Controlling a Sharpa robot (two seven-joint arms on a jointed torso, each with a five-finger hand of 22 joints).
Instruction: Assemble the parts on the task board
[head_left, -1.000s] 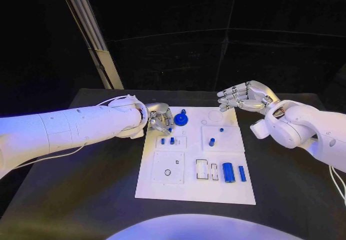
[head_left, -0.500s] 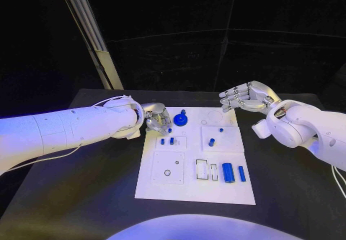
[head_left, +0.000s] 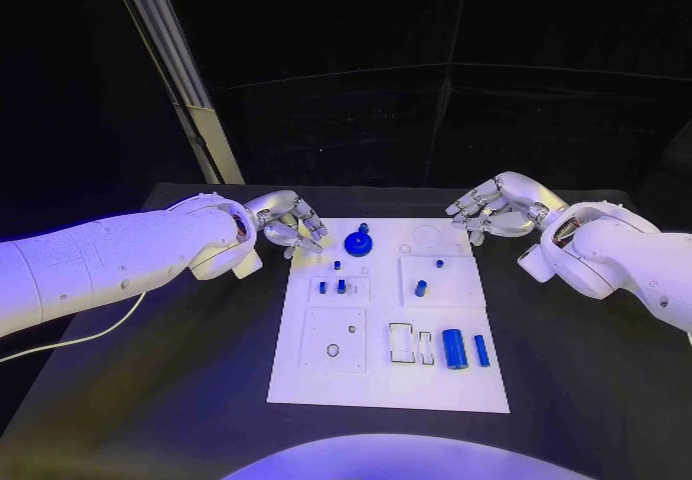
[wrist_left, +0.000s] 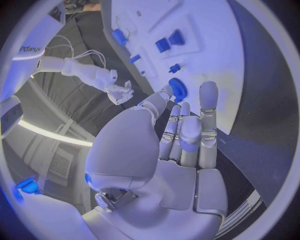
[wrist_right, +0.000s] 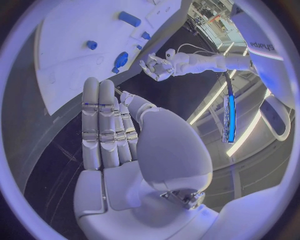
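The white task board (head_left: 361, 385) lies in the middle of the black table. A blue gear (head_left: 359, 243) stands near its far edge, with small blue pegs (head_left: 342, 286) on a plate closer in and another peg (head_left: 420, 288) to the right. A blue cylinder (head_left: 456, 348) and a thin blue bar (head_left: 482, 350) lie at the near right. My left hand (head_left: 289, 225) hovers just off the board's far left corner, fingers apart and holding nothing. My right hand (head_left: 490, 208) hovers off the far right corner, also holding nothing. The gear (wrist_left: 177, 89) lies beyond my left fingertips (wrist_left: 207, 95).
A slanted metal post (head_left: 180, 95) rises behind the table's far left. Bare black tabletop (head_left: 173, 370) lies on both sides of the board. In the right wrist view, my left hand (wrist_right: 156, 65) hangs past the board's far edge (wrist_right: 75, 40).
My left hand has drawn back from beside the gear to off the board's far left corner. My right hand has shifted slightly right and lower, its fingers drawing in.
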